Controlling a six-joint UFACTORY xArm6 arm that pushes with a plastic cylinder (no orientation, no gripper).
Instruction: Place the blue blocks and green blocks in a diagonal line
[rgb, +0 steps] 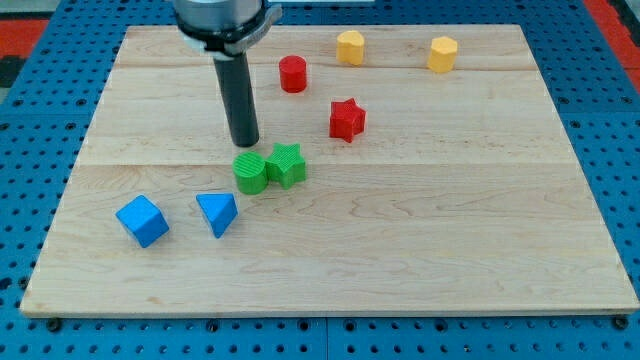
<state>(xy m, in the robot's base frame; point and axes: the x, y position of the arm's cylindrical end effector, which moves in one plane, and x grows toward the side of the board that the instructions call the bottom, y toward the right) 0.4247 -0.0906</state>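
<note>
Blue: two, cube (141, 220) and triangle (217, 213), lower left of the worktop (450, 240).
Green: two, cylinder (250, 172) touching star (286, 164), centre-left.
Red: two.
Yellow: two, top edge.
Tool: no jaws; my tip (245, 143) just above the cylinder.
Room: lower right bare.

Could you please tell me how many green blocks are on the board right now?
2: a green cylinder just below my tip, and a green star touching its right side. None appears hidden, though the rod covers some board.
</note>
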